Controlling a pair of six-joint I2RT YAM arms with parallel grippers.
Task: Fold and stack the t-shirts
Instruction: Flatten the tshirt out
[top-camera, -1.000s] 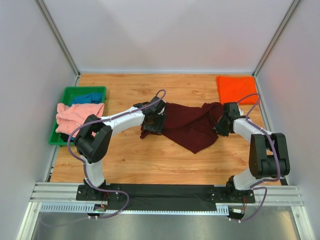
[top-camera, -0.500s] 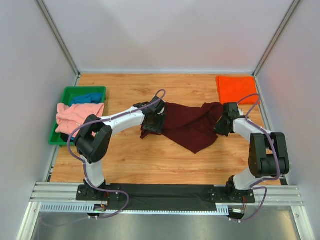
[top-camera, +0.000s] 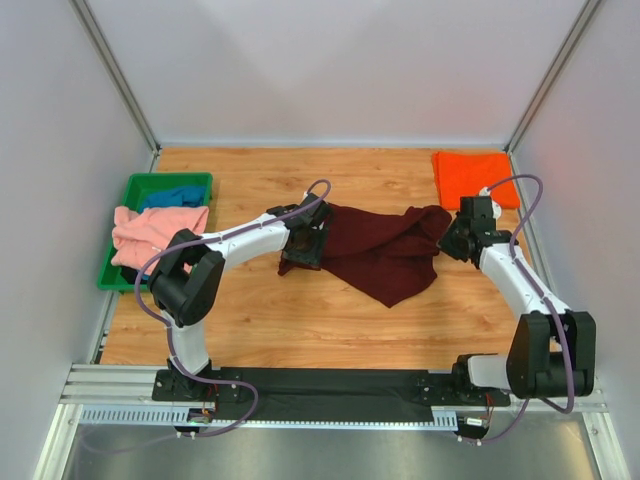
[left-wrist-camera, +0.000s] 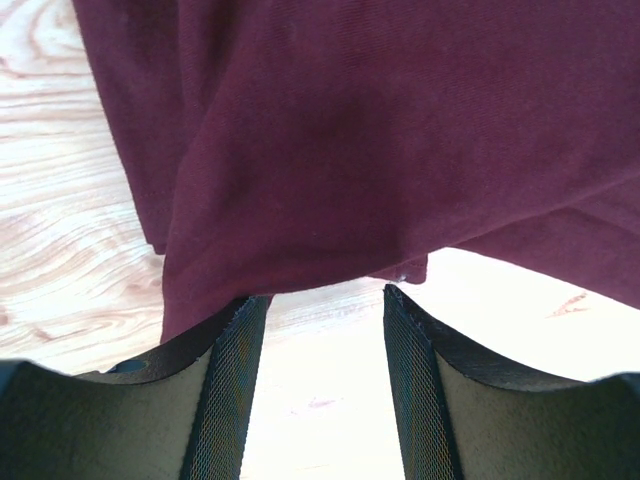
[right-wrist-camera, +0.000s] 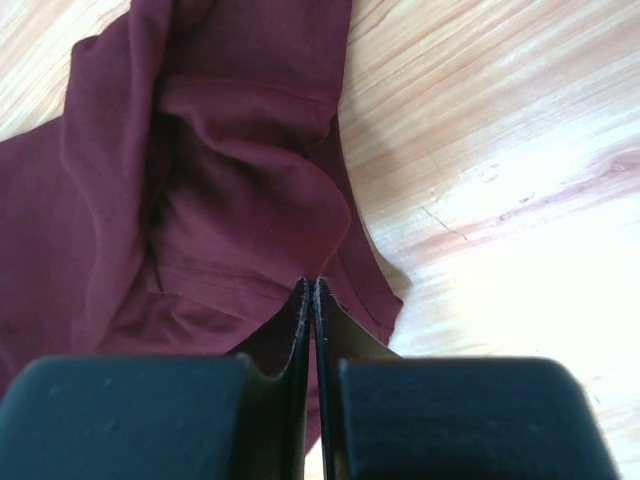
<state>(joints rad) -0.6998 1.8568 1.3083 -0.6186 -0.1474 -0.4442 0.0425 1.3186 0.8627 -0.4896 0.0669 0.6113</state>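
Arms rise from the near edge of the wooden table (top-camera: 300, 320) and lean in toward its middle, where the dark maroon t-shirt (top-camera: 375, 250) lies crumpled and spread between them; left gripper (top-camera: 303, 250) sits at the shirt's left end with its fingers well apart; in the left wrist view the cloth's loose edge drapes just over the tips of that gripper (left-wrist-camera: 320, 295), nothing caught between them, bare wood below; right gripper (top-camera: 452, 243) is at the shirt's right end, its fingers pressed tight together; the right wrist view shows that gripper (right-wrist-camera: 310, 287) closed on the hem, with rumpled folds of the shirt (right-wrist-camera: 230, 200) bunched beyond it; farther back on the left, the green tray (top-camera: 135, 185) stands by the table's edge, the salmon-pink t-shirt (top-camera: 150, 232) spilling over its near rim and the blue t-shirt (top-camera: 172, 196) lying inside behind it; farthest, in the back right corner, the orange t-shirt (top-camera: 470, 177) lies folded flat, almost touching the maroon one
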